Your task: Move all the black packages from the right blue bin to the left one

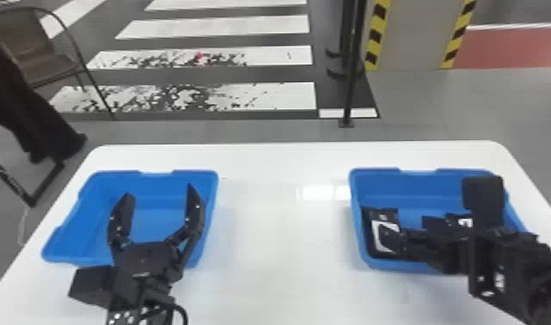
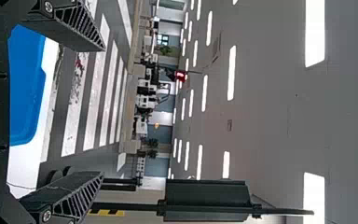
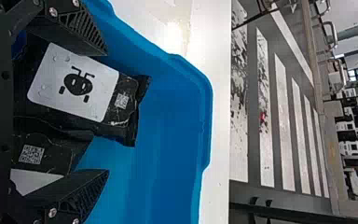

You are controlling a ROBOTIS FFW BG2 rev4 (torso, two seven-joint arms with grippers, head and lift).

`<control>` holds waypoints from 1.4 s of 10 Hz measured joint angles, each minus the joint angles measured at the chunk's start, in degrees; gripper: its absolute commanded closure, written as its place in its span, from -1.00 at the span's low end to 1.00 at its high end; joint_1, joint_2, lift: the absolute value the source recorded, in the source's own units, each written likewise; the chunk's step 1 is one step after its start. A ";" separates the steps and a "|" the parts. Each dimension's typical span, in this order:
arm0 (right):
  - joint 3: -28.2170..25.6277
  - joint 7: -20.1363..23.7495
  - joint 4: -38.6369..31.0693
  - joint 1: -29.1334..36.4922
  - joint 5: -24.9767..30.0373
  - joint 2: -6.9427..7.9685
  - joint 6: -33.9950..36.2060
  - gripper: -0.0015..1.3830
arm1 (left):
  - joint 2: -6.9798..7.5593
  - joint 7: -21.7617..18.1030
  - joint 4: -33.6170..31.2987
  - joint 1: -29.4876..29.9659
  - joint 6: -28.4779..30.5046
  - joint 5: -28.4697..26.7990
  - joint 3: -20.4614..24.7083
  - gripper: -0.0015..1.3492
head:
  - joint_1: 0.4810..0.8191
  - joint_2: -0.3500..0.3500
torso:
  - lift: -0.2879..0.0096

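Lying nr R pincer (image 1: 408,229): 2 pkgs (image 3: 81,88)

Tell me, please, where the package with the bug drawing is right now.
In the right wrist view, the package lies in the right blue bin, near its left wall, beside another package.

Near the right gripper (image 1: 410,230), a black package (image 3: 128,111) carries a white label (image 3: 100,88) with a black bug-like figure (image 3: 78,85); the bin (image 3: 203,98) beneath is blue.
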 measured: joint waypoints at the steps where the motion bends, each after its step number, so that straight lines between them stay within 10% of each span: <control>1: 0.47 0.29 0.43 -0.13 -0.88 -0.13 -0.02 -0.80 | 0.00 0.00 0.05 0.00 0.00 0.00 0.00 -0.85 | 0.27 0.29 | -0.10; 7: 2.46 0.12 1.64 -1.01 -2.85 -0.61 3.36 -0.68 | 0.18 0.00 0.45 -0.42 0.00 -0.26 -0.33 -0.85 | 0.27 0.35 | -0.10; 10: 4.68 0.16 5.67 -3.71 -6.02 -1.18 5.27 0.49 | 0.18 -0.25 0.78 -0.52 -0.04 0.16 -0.30 -0.85 | 0.27 0.41 | -0.10; 14: 4.42 0.08 4.36 -2.14 -7.29 -1.29 2.36 0.66 | 0.08 -0.27 1.15 -0.39 -0.56 0.77 -0.12 -0.85 | 0.27 0.45 | -0.10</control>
